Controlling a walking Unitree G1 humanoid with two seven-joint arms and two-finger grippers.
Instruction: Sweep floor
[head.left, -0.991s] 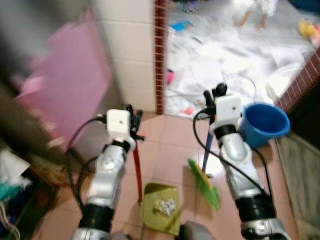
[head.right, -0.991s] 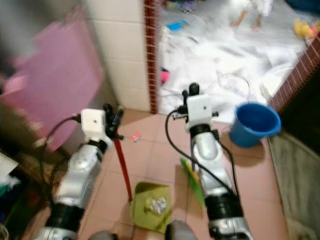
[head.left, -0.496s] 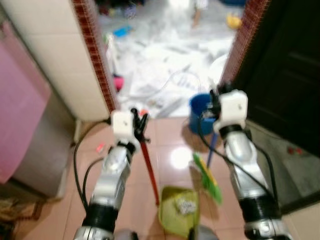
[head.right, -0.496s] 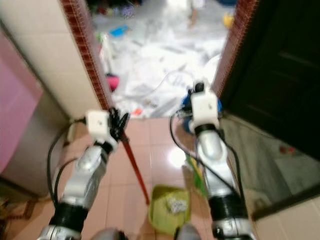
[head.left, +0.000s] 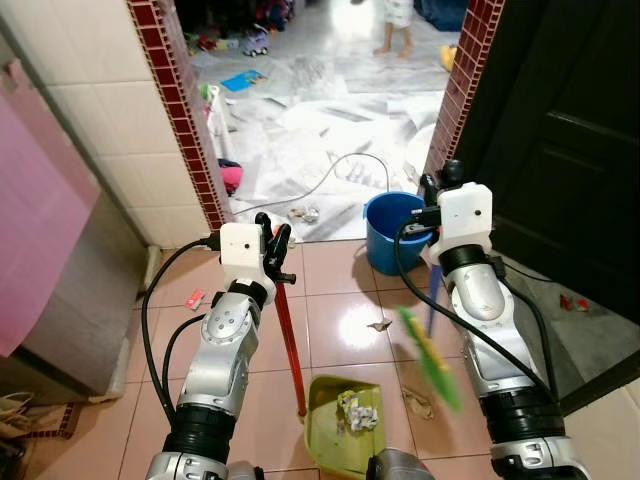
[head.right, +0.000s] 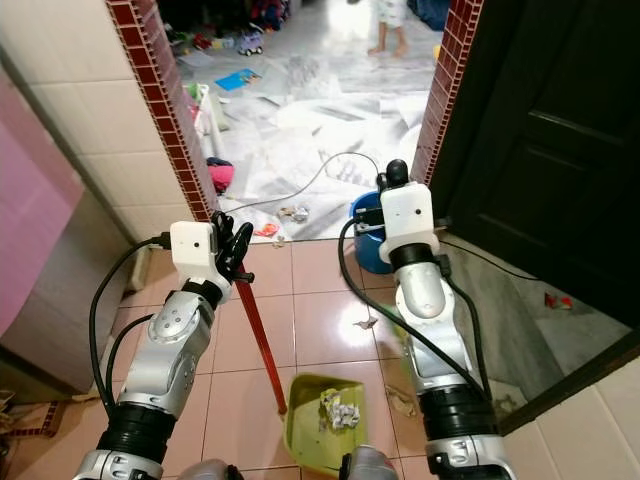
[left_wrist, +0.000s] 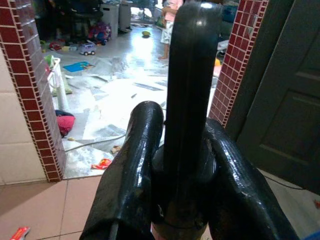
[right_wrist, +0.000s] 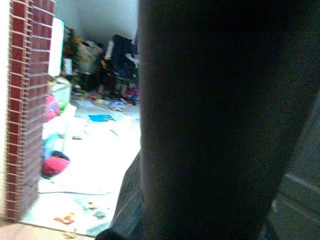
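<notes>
My left hand (head.left: 276, 240) grips the red-handled green plastic dustpan (head.left: 345, 425); my right hand (head.left: 437, 190) clamps the blue-handled green broom (head.left: 430, 345), scraps of litter (head.left: 380, 325) just beyond, toward the doorway.

The dustpan (head.left: 345, 430) near the robot is yellow-green, with a crumpled silver-white wad (head.left: 359, 411) in it, and its long handle (head.left: 289, 345) is red. The broom head (head.left: 432, 352) on the right is bright green, blurred, on a stick (head.left: 434, 300) that looks blue or violet. The bucket (head.left: 390, 232) beyond it is blue. The floor tiles (head.left: 340, 318) are salmon pink with pale joints. The doorway jambs (head.left: 194, 140) are dark red brick pattern with light grout; the left wall (head.left: 110, 130) is cream tile. A pink panel (head.left: 45, 210) stands far left. The door (head.left: 560, 150) on the right is near black. The far room's floor (head.left: 320, 110) is white-grey and glossy, strewn with coloured toys. Both arms are silver with white wrist boxes and black fingers.
</notes>
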